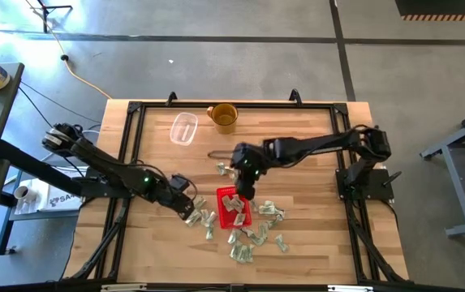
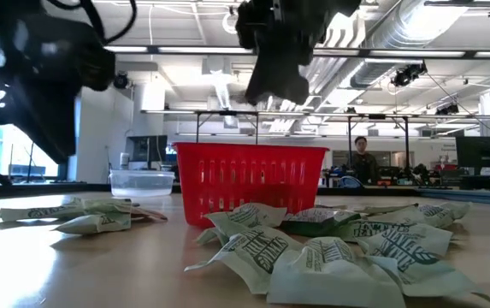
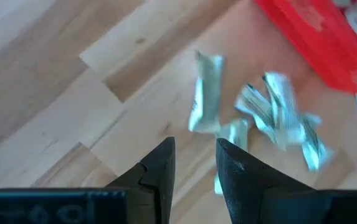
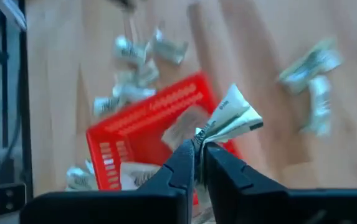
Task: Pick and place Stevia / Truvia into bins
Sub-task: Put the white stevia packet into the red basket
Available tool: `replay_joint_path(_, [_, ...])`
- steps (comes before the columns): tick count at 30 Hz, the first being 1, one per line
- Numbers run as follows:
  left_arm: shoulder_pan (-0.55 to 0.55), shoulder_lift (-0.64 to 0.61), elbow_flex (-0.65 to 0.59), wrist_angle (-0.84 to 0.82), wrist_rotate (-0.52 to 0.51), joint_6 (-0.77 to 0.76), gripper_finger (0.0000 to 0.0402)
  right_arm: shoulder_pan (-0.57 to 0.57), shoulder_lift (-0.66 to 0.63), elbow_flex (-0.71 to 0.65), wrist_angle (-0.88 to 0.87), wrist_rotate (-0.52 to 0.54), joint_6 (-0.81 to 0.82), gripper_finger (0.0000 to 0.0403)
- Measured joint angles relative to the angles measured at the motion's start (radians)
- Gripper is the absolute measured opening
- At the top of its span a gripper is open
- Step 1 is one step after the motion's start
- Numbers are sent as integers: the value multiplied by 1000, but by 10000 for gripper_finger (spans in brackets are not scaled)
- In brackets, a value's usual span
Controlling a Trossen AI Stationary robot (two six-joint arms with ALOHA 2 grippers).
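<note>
a wooden table (image 1: pixel 297 146) seen from above. the right gripper (image 4: pixel 198 144) hangs over the red bin (image 1: pixel 234 208) near the table's middle, its fingers pinched tight on one crumpled sweetener packet (image 4: pixel 231 118). a few packets already lie inside the bin. the left gripper (image 3: pixel 194 163) hovers low just left of the bin, fingers slightly apart and holding nothing, above a small cluster of loose packets (image 3: pixel 271 112). more packets (image 1: pixel 256 237) are scattered on the near side and right of the bin.
</note>
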Motion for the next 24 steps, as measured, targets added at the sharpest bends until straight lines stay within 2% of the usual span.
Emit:
replay_joint_path(5, [51, 51, 5, 61, 51, -9, 182, 46, 48, 5, 45, -72, 82, 72])
replay_joint_path(14, [53, 132, 37, 88, 79, -35, 272, 84, 55, 4, 18, -60, 84, 210])
replay_joint_path(16, [53, 144, 37, 88, 77, -42, 285, 88, 34, 4, -13, -1, 75, 234])
replay_joint_path(19, [53, 162, 37, 96, 77, -57, 292, 106, -26, 4, -89, 156, 48, 256])
replay_joint_path(24, [53, 217, 38, 110, 75, -46, 281, 129, -131, 4, -298, 370, 25, 263])
